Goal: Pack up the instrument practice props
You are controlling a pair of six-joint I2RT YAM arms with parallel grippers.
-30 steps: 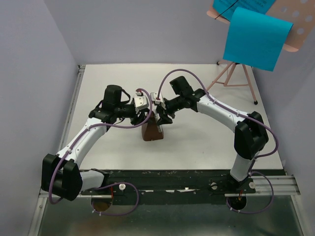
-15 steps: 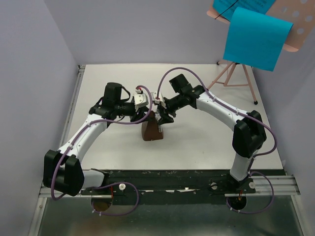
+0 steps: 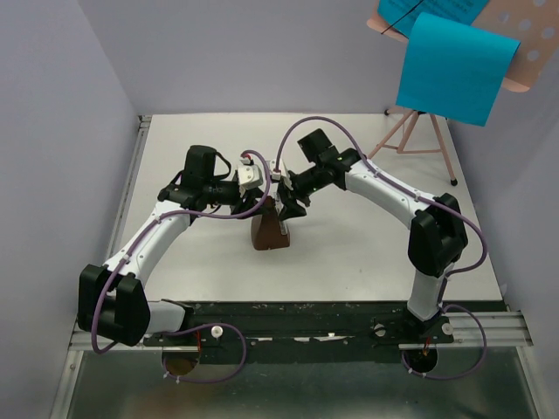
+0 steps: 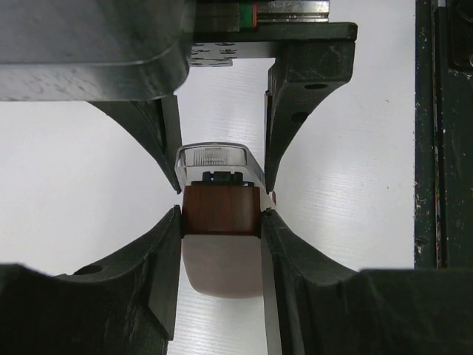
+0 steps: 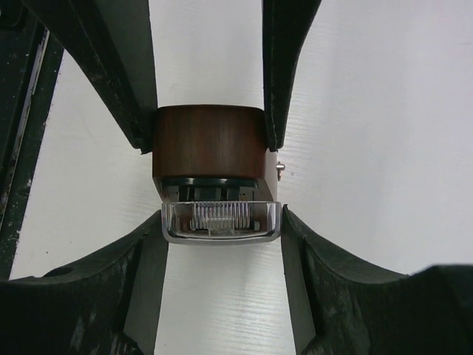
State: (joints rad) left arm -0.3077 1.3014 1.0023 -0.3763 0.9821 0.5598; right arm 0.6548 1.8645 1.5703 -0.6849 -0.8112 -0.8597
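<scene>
The dark-brown metronome block [image 3: 269, 234] stands upright mid-table. My left gripper [image 3: 265, 206] is shut on its wooden body [image 4: 220, 211], with both fingers pressed against its sides. My right gripper [image 3: 285, 208] comes from the opposite side, and its fingertips close on the clear cover [image 5: 220, 220] at the block's top. The pink perforated music stand [image 3: 528, 35] stands at the far right on thin tripod legs [image 3: 410, 131]. The bright blue paper sheet [image 3: 454, 70] hangs on it.
Grey walls close in the white table [image 3: 367, 253] on the left, back and right. A black rail [image 3: 332, 310] runs along the near edge by the arm bases. A metal strip [image 3: 131, 192] lines the left side.
Both wrists have stayed nearly still around the metronome's top. The block has stayed in place, and the stand and sheet have not moved.
</scene>
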